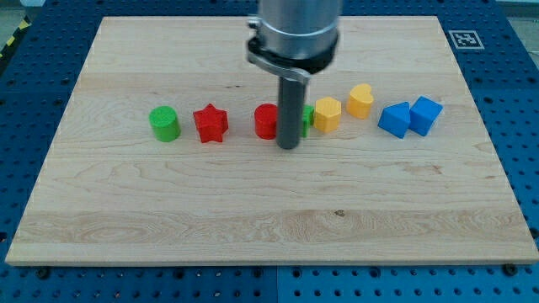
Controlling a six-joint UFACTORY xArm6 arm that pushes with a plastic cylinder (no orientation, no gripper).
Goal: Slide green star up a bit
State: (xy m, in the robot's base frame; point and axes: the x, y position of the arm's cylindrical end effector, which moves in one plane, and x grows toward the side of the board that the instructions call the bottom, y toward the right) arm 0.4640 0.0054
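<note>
The table (pixel 168 219) is a pale wooden board on a blue perforated base (pixel 25 84); its nearest stretch, toward the view's bottom, carries nothing. The blocks lie in a rough row across the middle of the board. My tip (pixel 289 148) is set down on the wood at the near side of that row, between the red block (pixel 266 120), whose shape is partly hidden by the rod, and the green star (pixel 307 116). Only a sliver of the green star is visible at the rod's right edge; contact between tip and star cannot be confirmed. This arm carries no jaws, so there is no open or closed state to record. At the view's left, a green cylinder (pixel 165 124) stands beside a red star (pixel 210 124). Right of the green star and touching it is a yellow hexagonal block (pixel 328 114), then a yellow heart-like block (pixel 360 100) slightly farther back. Two blue blocks (pixel 410 117) sit touching at the view's right. A black-and-white marker (pixel 465 39) occupies the far right corner
</note>
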